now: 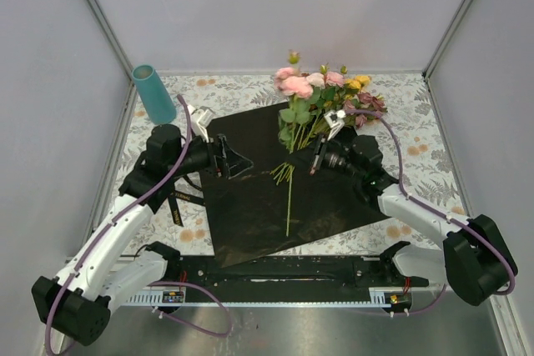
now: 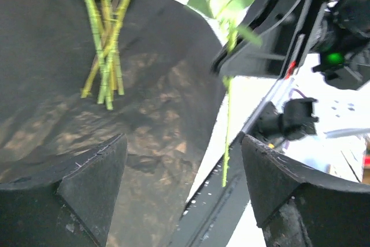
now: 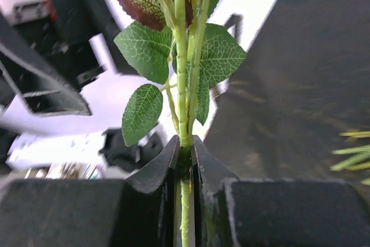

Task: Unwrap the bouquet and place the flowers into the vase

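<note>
The bouquet's black paper (image 1: 259, 198) lies spread flat on the table. The flowers (image 1: 321, 93), pink, yellow and mauve roses, rest at its far edge, with a cluster of cut stems (image 2: 104, 56) on the paper. My right gripper (image 3: 184, 143) is shut on one green leafy stem (image 3: 182, 85), just right of that cluster (image 1: 317, 156). My left gripper (image 2: 184, 169) stands open over the paper's left part (image 1: 232, 158), facing the right gripper (image 2: 266, 33), with nothing between its fingers. The held stem (image 2: 227, 137) hangs ahead of it. The teal vase (image 1: 153, 93) stands upright at the far left.
A floral tablecloth (image 1: 417, 135) covers the table around the paper. One long single stem (image 1: 289, 202) points toward the near edge. Grey walls close in the back and both sides. A black rail (image 1: 292, 268) with the arm bases runs along the near edge.
</note>
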You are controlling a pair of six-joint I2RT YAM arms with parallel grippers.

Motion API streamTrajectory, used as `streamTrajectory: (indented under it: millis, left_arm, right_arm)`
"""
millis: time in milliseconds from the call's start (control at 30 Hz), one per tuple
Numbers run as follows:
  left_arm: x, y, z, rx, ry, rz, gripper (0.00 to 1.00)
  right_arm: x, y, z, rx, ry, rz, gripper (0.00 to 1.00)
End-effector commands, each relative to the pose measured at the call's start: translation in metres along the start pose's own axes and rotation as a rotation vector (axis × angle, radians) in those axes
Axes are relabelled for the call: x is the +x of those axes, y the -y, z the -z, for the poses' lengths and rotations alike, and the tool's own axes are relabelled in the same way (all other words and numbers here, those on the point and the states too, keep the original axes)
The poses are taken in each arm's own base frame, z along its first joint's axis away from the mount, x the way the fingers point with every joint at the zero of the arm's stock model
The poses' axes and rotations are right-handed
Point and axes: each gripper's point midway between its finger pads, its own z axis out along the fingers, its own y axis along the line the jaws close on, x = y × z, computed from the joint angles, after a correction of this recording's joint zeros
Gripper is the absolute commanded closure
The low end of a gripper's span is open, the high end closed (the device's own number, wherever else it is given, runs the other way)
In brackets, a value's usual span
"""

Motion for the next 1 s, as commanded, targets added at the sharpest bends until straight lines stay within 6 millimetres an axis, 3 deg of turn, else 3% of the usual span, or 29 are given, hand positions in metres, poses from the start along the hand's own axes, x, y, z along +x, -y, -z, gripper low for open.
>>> streamTrajectory:
  millis: [0, 100, 200, 467, 733, 800, 933, 967]
  left_arm:
    - [-0.028, 0.063, -0.005, 0.225, 0.06, -0.064, 0.18]
    - [-0.029, 0.082, -0.007, 0.269, 0.056, -0.05, 0.21]
    - [-0.031, 0.089, -0.008, 0.276, 0.073, -0.032, 0.23]
    - [-0.021, 0.086, -0.02, 0.287, 0.064, 0.02, 0.27]
    - [-0.022, 0.086, -0.03, 0.303, 0.057, 0.042, 0.39]
    - [-0.019, 0.085, -0.032, 0.304, 0.047, 0.047, 0.52]
    - [-0.019, 0.084, -0.032, 0.301, 0.051, 0.048, 0.94]
    - [-0.02, 0.084, -0.032, 0.299, 0.056, 0.044, 1.0]
  right_arm:
    - [0.017, -0.074, -0.007, -0.249, -0.061, 0.081, 1.0]
    - [0.022, -0.09, -0.011, -0.291, -0.065, 0.07, 1.0]
    - [0.025, -0.101, -0.013, -0.317, -0.066, 0.065, 1.0]
    - [0.036, -0.116, -0.02, -0.354, -0.096, 0.068, 1.0]
    - [0.048, -0.129, -0.026, -0.382, -0.134, 0.071, 1.0]
    - [0.051, -0.126, -0.027, -0.369, -0.136, 0.07, 1.0]
    - [0.056, -0.118, -0.03, -0.34, -0.143, 0.065, 0.96]
    - [0.056, -0.117, -0.03, -0.333, -0.143, 0.067, 0.93]
